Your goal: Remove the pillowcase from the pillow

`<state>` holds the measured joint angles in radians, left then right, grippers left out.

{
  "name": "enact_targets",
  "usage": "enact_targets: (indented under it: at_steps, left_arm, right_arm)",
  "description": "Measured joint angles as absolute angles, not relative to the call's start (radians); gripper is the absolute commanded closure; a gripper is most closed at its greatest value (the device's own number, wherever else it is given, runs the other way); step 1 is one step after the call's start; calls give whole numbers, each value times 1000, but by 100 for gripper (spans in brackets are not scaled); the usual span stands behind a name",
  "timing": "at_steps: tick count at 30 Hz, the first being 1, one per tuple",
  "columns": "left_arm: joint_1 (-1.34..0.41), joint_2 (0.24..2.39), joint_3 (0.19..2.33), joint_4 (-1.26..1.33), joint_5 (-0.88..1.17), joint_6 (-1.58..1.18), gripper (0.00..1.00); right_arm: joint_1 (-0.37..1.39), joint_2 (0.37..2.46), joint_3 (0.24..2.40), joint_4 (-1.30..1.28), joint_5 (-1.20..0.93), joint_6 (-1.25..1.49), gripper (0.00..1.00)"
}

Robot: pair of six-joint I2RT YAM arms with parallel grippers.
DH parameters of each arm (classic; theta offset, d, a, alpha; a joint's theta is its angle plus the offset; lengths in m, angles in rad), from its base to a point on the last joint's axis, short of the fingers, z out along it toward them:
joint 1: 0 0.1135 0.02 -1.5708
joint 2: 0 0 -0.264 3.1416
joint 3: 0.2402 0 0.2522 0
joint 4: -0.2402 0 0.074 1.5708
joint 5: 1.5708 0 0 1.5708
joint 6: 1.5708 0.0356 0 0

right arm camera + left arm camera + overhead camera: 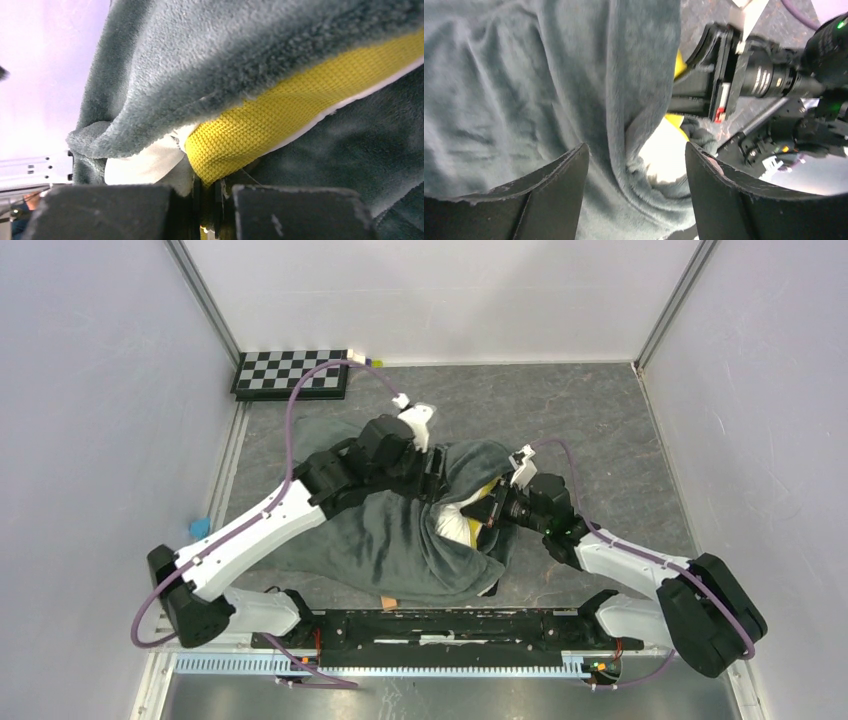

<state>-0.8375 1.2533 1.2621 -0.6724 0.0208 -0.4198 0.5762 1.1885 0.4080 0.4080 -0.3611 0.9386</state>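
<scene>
Grey pillowcase, pillow mostly hidden

The pillowcase is plain dark grey-green. Just above the right claw, the pillow shows yellow waffle weave beside white. The surface is mottled grey, and the checkerboard black-and-white.

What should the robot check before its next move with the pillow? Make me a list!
1. Right gripper holds the pillow: ok, shut on its yellow corner.
2. Left gripper ready to grab: ok, open wide.
3. Pillowcase edge between the left fingers: not yet.
4. Pillow showing at the opening: ok, white and yellow peek out.
5. Grippers not bumping: cannot tell, they are very close.
6. Pillowcase off: not ok, it covers most of the pillow.
</scene>
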Motion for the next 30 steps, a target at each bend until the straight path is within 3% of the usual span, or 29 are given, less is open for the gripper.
enact_targets:
  at_steps: [5, 14, 16, 20, 30]
  left_arm:
    - [-959, 1388, 1424, -696, -149, -360, 20]
    - [-986, 1578, 1469, -662, -145, -213, 20]
    - [-979, 1604, 1470, -663, -120, -198, 28]
    - [-960, 1631, 1473, -664, -110, -191, 53]
    - [-785, 1807, 1631, -626, -50, -220, 81]
  right_arm:
    - [577, 1169, 401, 403, -366, 861, 100]
    - [579, 1145, 401, 402, -402, 822, 100]
    - [579, 1132, 401, 402, -407, 821, 100]
    - [579, 1116, 401, 402, -411, 820, 100]
    - [579, 1114, 368, 435, -422, 816, 100]
